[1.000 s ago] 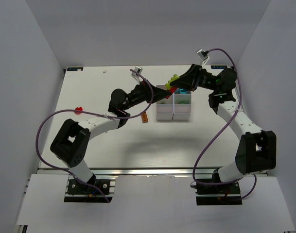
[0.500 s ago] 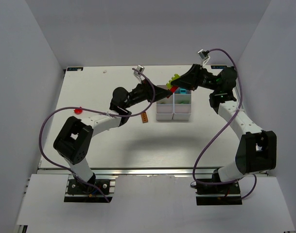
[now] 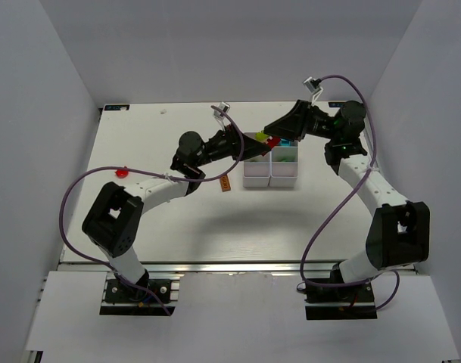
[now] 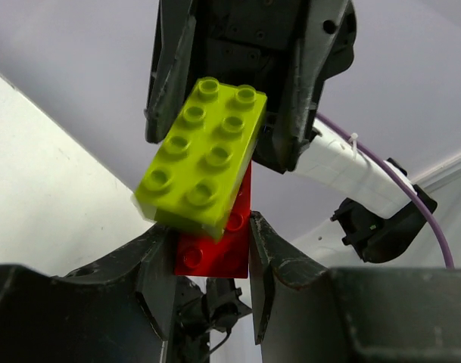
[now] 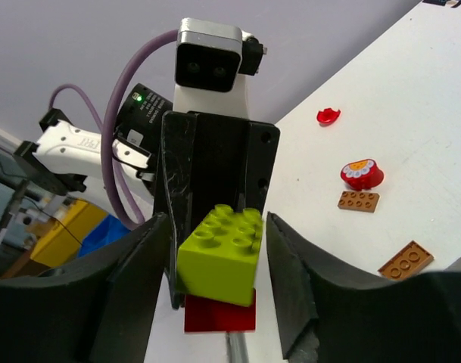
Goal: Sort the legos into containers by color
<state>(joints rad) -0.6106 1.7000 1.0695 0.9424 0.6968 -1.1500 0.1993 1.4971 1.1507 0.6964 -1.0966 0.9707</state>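
My left gripper point(image 3: 249, 142) point(image 4: 211, 227) is shut on a red brick point(image 4: 215, 253) point(image 3: 273, 141), held above the far end of the white six-compartment tray point(image 3: 257, 180). A lime-green brick point(image 4: 204, 155) point(image 5: 219, 257) point(image 3: 262, 137) is stuck on top of the red one, which shows beneath it in the right wrist view point(image 5: 219, 318). My right gripper point(image 3: 269, 132) point(image 5: 217, 219) faces the left one. Its fingers straddle the green brick with thin gaps on both sides. A teal brick point(image 3: 285, 141) lies in a far right compartment.
A brown brick point(image 3: 225, 183) point(image 5: 406, 261) lies on the table left of the tray. A red flower piece point(image 5: 362, 174), a brown plate point(image 5: 359, 200) and a small red piece point(image 5: 328, 116) lie further left. A red piece point(image 3: 123, 172) sits near the left edge.
My right gripper has moved left and down, so its fingers now flank the green brick. My left gripper with the red brick has shifted slightly right, toward it.
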